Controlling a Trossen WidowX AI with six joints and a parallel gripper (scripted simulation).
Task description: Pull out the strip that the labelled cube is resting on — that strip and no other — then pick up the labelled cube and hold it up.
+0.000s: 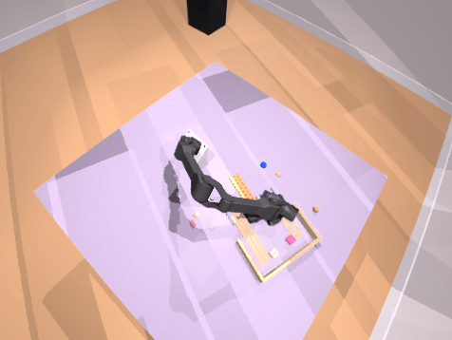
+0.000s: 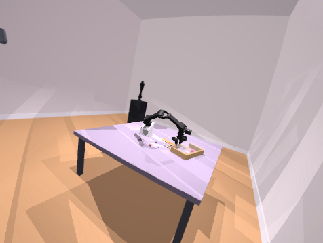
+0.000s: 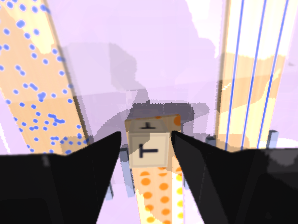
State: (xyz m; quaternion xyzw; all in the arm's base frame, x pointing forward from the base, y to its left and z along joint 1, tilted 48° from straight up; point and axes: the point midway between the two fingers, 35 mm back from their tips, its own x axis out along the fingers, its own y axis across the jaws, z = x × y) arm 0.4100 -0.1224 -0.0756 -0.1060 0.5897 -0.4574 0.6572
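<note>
The labelled cube (image 3: 149, 150), pale with a dark T, sits at the far end of the orange-dotted strip (image 3: 155, 200) (image 1: 243, 185) in the wrist view. The strip runs between low grey-blue guides and out toward the arm's base. My gripper (image 3: 146, 135) (image 2: 178, 145) points down, half open, with one fingertip on each side of the cube. A narrow gap shows at the cube's left; the right fingertip is very close to or touching its edge. A blue-dotted strip (image 3: 30, 90) lies left and a blue-lined strip (image 3: 250, 80) right. The gripper's tips are hidden in the top view.
A low wooden-walled frame (image 1: 291, 261) (image 2: 186, 156) surrounds the far part of the strips. A magenta cube (image 1: 291, 239) and a white cube (image 1: 273, 253) lie inside it. Outside lie a blue block (image 1: 263, 164), an orange-brown block (image 1: 315, 209) and a red block (image 1: 192, 222).
</note>
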